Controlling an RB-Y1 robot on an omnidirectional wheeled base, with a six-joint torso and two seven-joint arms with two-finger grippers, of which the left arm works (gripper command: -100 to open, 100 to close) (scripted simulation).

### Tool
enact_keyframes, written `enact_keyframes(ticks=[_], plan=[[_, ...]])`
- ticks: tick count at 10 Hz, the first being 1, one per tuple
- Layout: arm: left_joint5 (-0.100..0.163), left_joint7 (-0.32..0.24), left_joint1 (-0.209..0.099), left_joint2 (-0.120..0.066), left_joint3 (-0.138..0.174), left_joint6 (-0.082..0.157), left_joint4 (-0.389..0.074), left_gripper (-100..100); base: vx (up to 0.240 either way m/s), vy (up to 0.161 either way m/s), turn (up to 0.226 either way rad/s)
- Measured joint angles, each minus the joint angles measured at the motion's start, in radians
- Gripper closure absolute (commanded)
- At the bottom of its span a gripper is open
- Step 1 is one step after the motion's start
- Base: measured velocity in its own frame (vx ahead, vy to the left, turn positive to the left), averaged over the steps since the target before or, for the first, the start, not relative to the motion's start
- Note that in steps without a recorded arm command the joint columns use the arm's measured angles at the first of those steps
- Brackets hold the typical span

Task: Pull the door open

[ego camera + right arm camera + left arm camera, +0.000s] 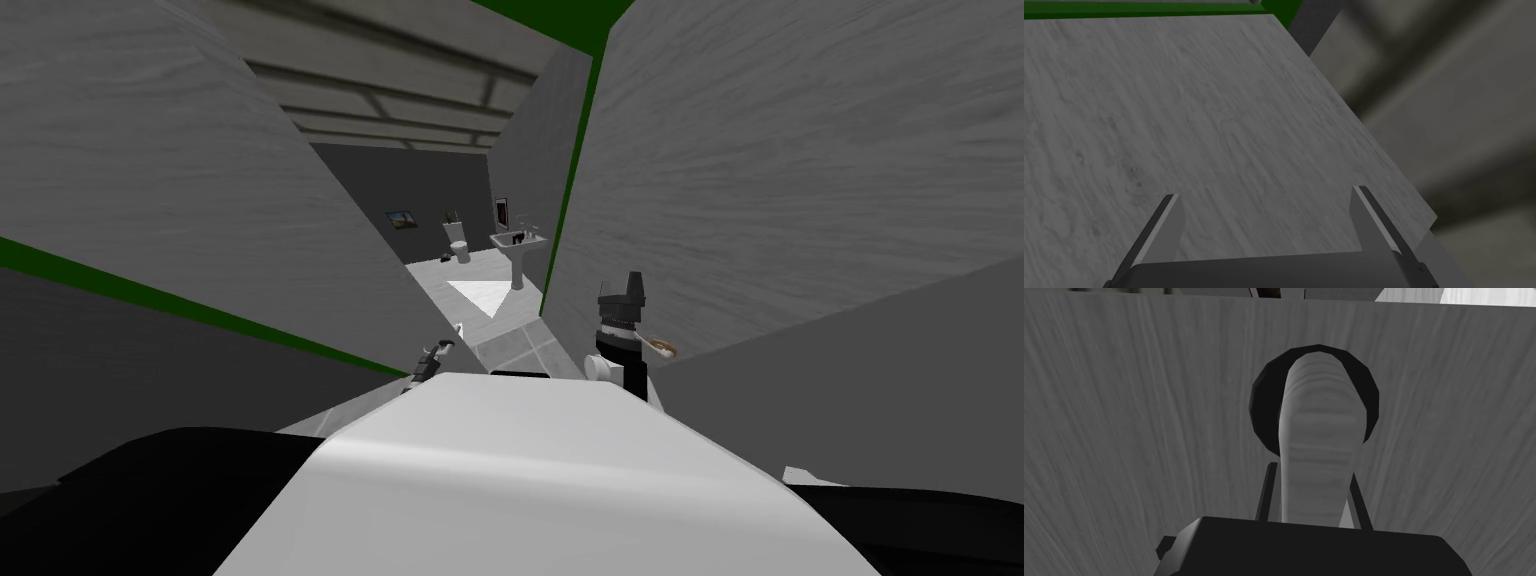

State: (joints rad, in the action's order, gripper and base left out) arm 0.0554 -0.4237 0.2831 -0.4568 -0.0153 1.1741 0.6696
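The left gripper is closed narrow on the door's light grey lever handle, its thin fingers pressing the lever's two sides close to the dark gripper body. Behind the lever sits a round black plate, fixed flat on the grey, wood-grained door. In the head view this gripper shows low and left of centre, at the near edge of that door panel. The right gripper is held up on the right side, its fingers spread wide and holding nothing, facing a grey grained panel with a green edge along its top. Between the two panels a gap opens onto a pale tiled floor. Farther in stand a white pedestal sink and a toilet, with a small framed picture on the dark back wall.
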Motion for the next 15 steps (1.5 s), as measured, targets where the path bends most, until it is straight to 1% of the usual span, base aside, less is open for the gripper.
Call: enact_keyframes(ticks=[1, 2, 3, 4, 5, 7, 11, 13, 14, 15], plan=[[-0.001, -0.004, 0.008, -0.003, -0.002, 0.011, -0.001, 100, -0.077, 0.015, -0.012], [-0.002, -0.004, 0.011, -0.003, -0.003, 0.012, -0.003, 100, -0.158, 0.002, -0.134], [0.003, -0.007, 0.000, -0.010, -0.009, 0.020, -0.021, 100, -0.205, 0.053, -0.136], [0.007, -0.009, -0.017, -0.014, -0.017, 0.035, -0.047, 100, -0.213, 0.054, -0.119], [0.010, -0.012, -0.027, -0.019, -0.026, 0.047, -0.061, 100, -0.204, 0.045, -0.118], [0.016, -0.017, -0.046, -0.027, -0.047, 0.067, -0.095, 100, -0.209, 0.057, -0.115], [0.028, -0.030, -0.091, -0.043, -0.092, 0.119, -0.176, 100, -0.200, 0.055, -0.116], [0.035, -0.036, -0.113, -0.053, -0.110, 0.141, -0.212, 100, -0.223, 0.026, -0.096], [0.039, -0.039, -0.124, -0.058, -0.118, 0.153, -0.230, 100, -0.100, 0.017, -0.017], [0.039, -0.039, -0.124, -0.059, -0.119, 0.153, -0.234, 100, -0.158, 0.027, -0.039]])
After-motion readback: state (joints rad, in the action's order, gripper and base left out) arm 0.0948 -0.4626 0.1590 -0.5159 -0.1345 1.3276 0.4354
